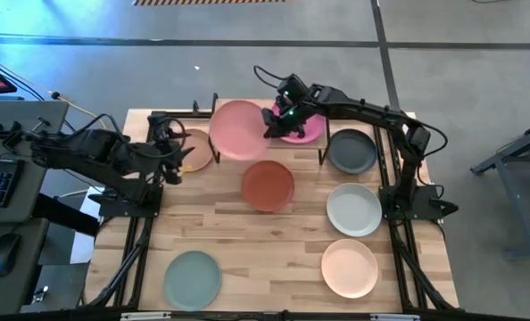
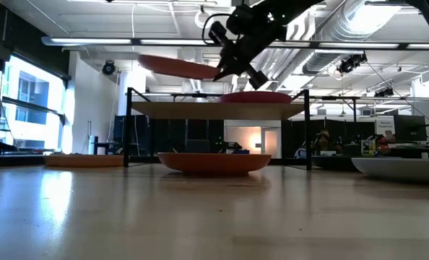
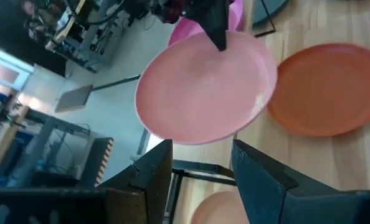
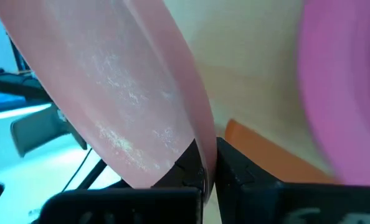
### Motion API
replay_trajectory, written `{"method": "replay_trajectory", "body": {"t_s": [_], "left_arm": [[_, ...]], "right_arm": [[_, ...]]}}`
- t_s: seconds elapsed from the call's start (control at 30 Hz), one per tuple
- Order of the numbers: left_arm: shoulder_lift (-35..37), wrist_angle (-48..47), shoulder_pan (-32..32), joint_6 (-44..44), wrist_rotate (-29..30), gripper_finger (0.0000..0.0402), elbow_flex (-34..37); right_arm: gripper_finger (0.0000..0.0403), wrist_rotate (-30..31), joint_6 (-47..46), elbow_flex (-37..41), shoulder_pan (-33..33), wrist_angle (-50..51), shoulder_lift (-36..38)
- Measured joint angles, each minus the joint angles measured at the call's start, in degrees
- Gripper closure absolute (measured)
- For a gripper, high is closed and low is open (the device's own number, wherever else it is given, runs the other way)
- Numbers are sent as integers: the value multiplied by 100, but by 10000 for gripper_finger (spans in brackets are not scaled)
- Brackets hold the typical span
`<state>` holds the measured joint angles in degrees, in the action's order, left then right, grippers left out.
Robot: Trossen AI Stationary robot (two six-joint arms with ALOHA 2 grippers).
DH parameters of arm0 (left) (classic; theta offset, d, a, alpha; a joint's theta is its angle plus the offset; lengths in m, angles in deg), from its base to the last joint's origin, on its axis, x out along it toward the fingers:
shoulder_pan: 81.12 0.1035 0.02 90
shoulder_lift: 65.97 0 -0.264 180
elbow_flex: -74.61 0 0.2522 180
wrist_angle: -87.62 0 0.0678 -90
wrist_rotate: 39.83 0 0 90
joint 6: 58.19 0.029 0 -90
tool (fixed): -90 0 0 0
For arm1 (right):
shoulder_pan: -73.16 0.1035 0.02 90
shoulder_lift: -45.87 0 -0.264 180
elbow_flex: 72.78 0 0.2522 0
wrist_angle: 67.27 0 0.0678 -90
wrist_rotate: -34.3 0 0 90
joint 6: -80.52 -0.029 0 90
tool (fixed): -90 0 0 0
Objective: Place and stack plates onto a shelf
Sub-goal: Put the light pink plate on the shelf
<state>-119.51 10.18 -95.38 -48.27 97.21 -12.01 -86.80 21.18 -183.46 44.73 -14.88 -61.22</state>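
My right gripper (image 1: 277,123) is shut on the light pink plate (image 1: 237,130), which hangs in the air above the shelf (image 2: 200,110). The magenta plate (image 1: 304,127) rests flat on the shelf's right half. The terracotta plate (image 1: 268,185) lies on the table just in front of the shelf. My left gripper (image 1: 178,152) is open at the shelf's left end, beside a tan plate (image 1: 196,152) that lies on the table; it touches nothing. My right gripper pinches the light pink plate's rim (image 4: 194,134) between its two fingers, on the side nearest the magenta plate. The fingers slant down from the table's right. The plate is lifted clear above the shelf (image 2: 178,67), almost level, with its far-from-gripper side slightly higher.
On the table's right side lie the dark grey plate (image 1: 351,150), the pale grey-white plate (image 1: 354,209) and the peach plate (image 1: 350,267). The sage green plate (image 1: 193,278) lies near the front left. Bare wood shows mid-table in front of the terracotta plate.
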Motion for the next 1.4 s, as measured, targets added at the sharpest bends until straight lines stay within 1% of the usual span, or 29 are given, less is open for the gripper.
{"method": "replay_trajectory", "body": {"t_s": [0.23, 0.3, 0.33, 0.37, 0.47, 0.53, 0.63, 0.73, 0.9, 1.0, 1.1, 1.27, 1.4], "left_arm": [[-408, 14, -2, 1328, -63, 246, 2], [-569, 82, 0, 1501, -213, 242, 2], [-651, 96, 33, 1470, -388, 240, 2], [-745, 82, 107, 1349, -692, 236, 2], [-1019, 42, 460, 995, -1753, 226, 2], [-1161, 40, 672, 1041, -2079, 221, 2], [-1355, 23, 881, 1515, -2074, 215, -63], [-1567, 84, 1037, 1946, -2040, 211, -361], [-1871, 92, 1093, 2863, -1978, 208, -710], [-2005, -50, 1080, 3028, -2139, 208, -713], [-2193, -392, 1083, 3171, -2331, 208, -708], [-2452, -373, 1089, 3465, -2268, 208, -706], [-2532, -267, 1094, 3686, -2030, 208, -706]], "right_arm": [[403, -461, 26, 0, -10, 11, 26], [403, -519, 63, 0, -14, 41, 33], [403, -536, 106, 0, -14, 95, 33], [403, -544, 139, 0, -6, 165, 33], [403, -543, 291, 0, 36, 316, 33], [403, -539, 362, 0, 67, 421, 33], [403, -544, 432, 0, 104, 516, 33], [403, -610, 544, 0, 146, 762, 33], [403, -700, 769, 0, 147, 1292, 35], [403, -776, 845, 0, 135, 1344, 35], [403, -992, 860, 0, 132, 1332, 35], [403, -1059, 886, 0, 132, 1340, 35], [403, -1194, 942, 0, 140, 1385, 35]]}}
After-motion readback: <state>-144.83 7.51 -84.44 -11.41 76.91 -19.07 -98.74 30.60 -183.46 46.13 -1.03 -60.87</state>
